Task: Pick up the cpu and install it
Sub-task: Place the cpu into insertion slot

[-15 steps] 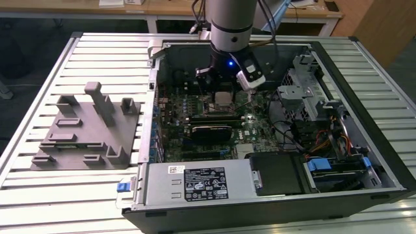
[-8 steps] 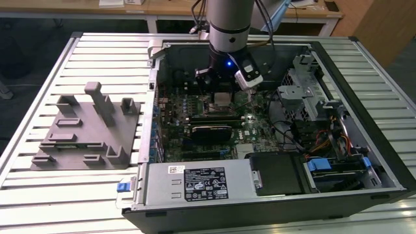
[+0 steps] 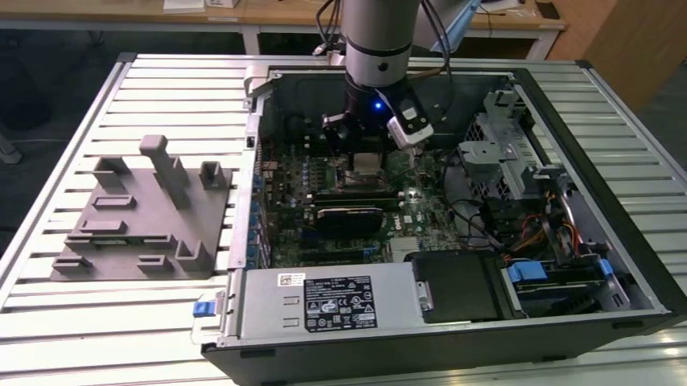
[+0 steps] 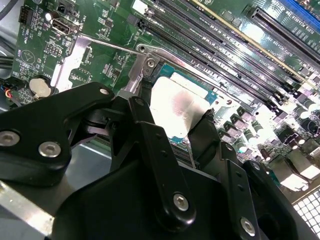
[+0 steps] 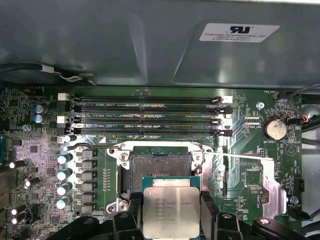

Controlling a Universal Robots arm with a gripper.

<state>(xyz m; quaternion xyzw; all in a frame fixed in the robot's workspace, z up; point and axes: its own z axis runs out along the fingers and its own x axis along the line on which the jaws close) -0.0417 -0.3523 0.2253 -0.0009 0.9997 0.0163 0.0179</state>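
Your gripper (image 5: 170, 202) is clamped on the cpu (image 5: 171, 212), with one finger on each of two opposite edges. The cpu is held flat, partly over the socket (image 5: 160, 172), at the socket's side away from the memory slots (image 5: 150, 117). I judge it light and stiff, slippery on top and fragile underneath, so grip the edges only. It is square and has no long axis. The lid faces up and its sides lie parallel to the socket.

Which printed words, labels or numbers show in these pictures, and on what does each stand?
White sticker on the case wall: a logo and fine lines, too small to quote.
cpu lid, gripped by the gripper: faint engraving, unreadable.
Motherboard silkscreen: too small.
Black label on the power supply: too small.
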